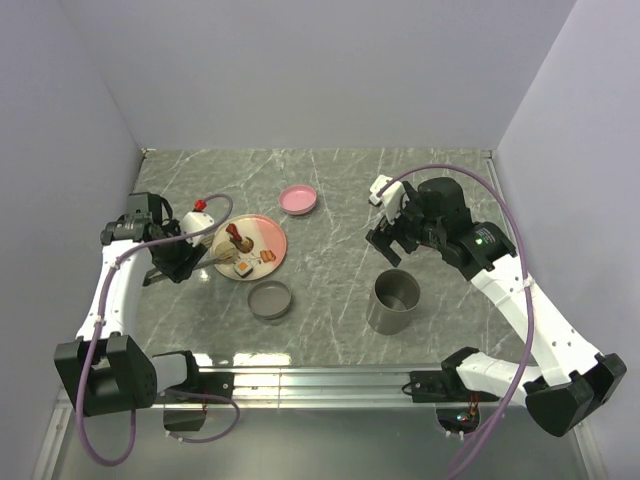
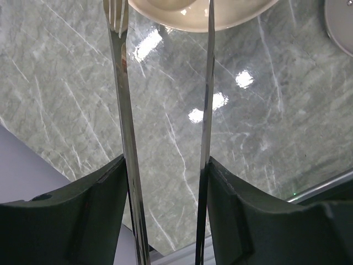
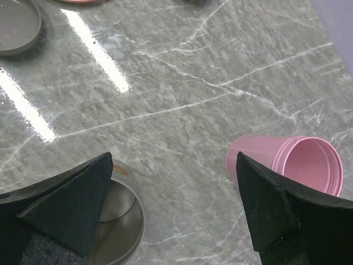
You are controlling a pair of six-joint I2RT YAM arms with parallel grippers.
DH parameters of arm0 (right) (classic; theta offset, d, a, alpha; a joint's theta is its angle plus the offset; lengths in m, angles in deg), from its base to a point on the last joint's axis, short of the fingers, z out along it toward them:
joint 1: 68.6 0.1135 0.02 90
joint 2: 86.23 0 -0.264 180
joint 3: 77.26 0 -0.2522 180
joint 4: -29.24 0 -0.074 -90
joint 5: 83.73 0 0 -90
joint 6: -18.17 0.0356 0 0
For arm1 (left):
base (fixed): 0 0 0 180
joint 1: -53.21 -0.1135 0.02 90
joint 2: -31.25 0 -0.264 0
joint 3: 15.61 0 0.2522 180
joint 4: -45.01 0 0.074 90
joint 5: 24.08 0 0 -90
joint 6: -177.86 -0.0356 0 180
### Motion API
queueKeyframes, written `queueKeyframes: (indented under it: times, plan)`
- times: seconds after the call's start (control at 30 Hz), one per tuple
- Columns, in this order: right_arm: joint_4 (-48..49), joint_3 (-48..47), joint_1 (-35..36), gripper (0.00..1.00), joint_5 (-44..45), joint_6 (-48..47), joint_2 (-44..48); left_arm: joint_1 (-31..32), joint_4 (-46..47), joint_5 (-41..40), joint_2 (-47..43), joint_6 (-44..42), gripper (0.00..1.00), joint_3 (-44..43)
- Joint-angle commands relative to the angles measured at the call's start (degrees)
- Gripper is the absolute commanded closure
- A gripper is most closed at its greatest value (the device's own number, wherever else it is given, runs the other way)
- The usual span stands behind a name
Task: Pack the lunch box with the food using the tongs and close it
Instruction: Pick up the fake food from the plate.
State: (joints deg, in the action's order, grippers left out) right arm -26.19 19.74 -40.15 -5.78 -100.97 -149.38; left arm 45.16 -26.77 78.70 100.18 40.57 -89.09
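The silver tongs [image 2: 124, 116] run up between my left gripper's fingers [image 2: 105, 204], one arm against each pad, and their tips reach the plate's rim [image 2: 204, 16]. In the top view my left gripper [image 1: 183, 258] is part open around the tongs [image 1: 213, 257] just left of the pink plate [image 1: 272, 235]. The food lies on that plate: a dark brown lump [image 1: 236, 240] and orange-and-white bits [image 1: 243, 268]. The lunch box [image 1: 396, 300], a grey open cylinder, stands right of centre. My right gripper [image 1: 392, 240] hangs open above and behind it, with nothing between its fingers [image 3: 66, 193].
A grey round lid [image 1: 270, 299] lies in front of the plate and a pink lid [image 1: 298, 199] behind it. A pink cylinder [image 3: 298, 163] lies on its side near the right gripper, beside the grey cylinder [image 3: 118, 221]. The red and white thing left of the plate is part of my left gripper.
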Motion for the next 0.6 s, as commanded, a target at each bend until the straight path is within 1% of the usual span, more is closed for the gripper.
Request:
queueKeyframes:
  times: [0.0, 0.17, 0.3, 0.57]
  plan:
    - [0.01, -2.58, -0.59, 0.00, 0.19, 0.50, 0.05, -0.03, 2.47, 1.73, 0.77, -0.26, 0.40, -0.04]
    - [0.01, -2.75, -0.67, 0.00, 0.28, 0.41, -0.04, -0.03, 3.44, 1.99, 2.00, 0.00, 0.41, 0.22]
    - [-0.08, -2.66, -0.67, 0.00, 0.45, 0.06, 0.05, -0.12, 3.79, 2.34, 2.79, 0.00, 0.39, 0.31]
    - [0.27, -1.70, -0.67, 0.00, 0.98, -0.30, 0.31, 0.06, 4.58, 2.87, 3.85, 0.53, 0.39, 0.75]
